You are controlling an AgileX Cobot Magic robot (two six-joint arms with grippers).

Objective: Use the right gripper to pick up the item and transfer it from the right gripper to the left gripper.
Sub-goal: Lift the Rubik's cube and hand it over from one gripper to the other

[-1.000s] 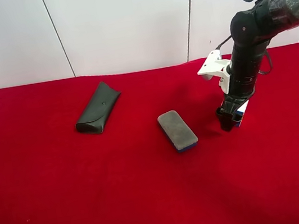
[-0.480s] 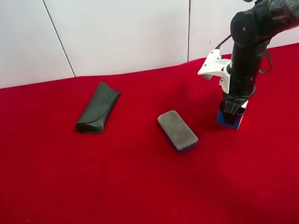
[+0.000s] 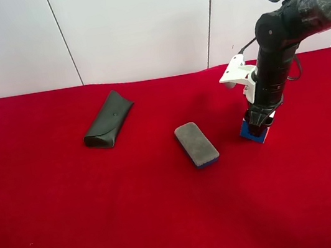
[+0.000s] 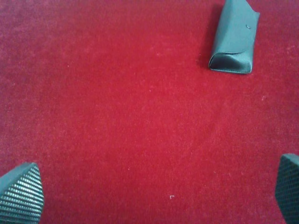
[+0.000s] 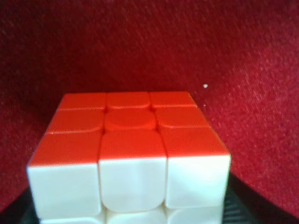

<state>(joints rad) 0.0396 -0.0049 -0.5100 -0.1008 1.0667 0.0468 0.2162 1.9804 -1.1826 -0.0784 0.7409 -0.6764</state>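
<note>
The puzzle cube (image 3: 253, 133) sits at the tip of the arm at the exterior high view's right, with a blue face showing, low at the red cloth. I cannot tell if it touches the cloth. In the right wrist view the cube (image 5: 131, 149) fills the frame, red face up and white face toward the camera, held between the black fingers (image 5: 264, 205). My right gripper (image 3: 258, 122) is shut on it. My left gripper (image 4: 154, 191) is open and empty over bare cloth, its fingertips (image 4: 18, 193) wide apart. It is out of the exterior high view.
A grey oblong eraser (image 3: 196, 144) lies just left of the cube. A dark green glasses case (image 3: 109, 128) lies further left and also shows in the left wrist view (image 4: 233, 39). The red cloth (image 3: 105, 221) covers the whole table.
My right gripper has closed on the cube. The cube's blue face now shows below the fingers, where a second ago the cube was mostly behind them.
</note>
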